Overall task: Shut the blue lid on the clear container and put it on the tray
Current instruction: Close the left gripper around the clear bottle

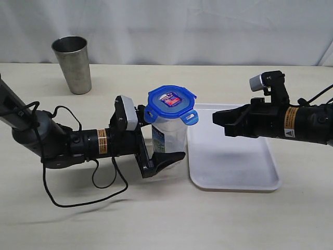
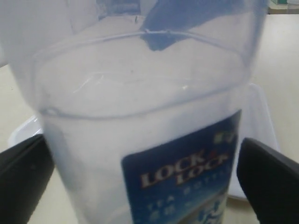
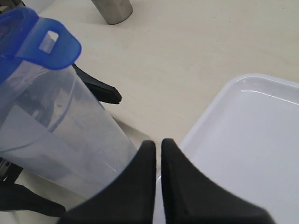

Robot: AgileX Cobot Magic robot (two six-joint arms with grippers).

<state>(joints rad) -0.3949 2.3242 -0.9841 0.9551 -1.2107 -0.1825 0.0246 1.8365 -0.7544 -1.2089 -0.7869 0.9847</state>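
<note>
Exterior view, 1 container (image 1: 176, 129), 1 tray (image 1: 234, 161), left end effector (image 1: 167, 146) apart, right (image 1: 216, 119) together

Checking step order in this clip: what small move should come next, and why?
Probably close the left gripper on the clear container: its open jaws straddle it, the blue lid has flaps sticking out unlatched, and the shut right gripper hovers near the tray.
</note>
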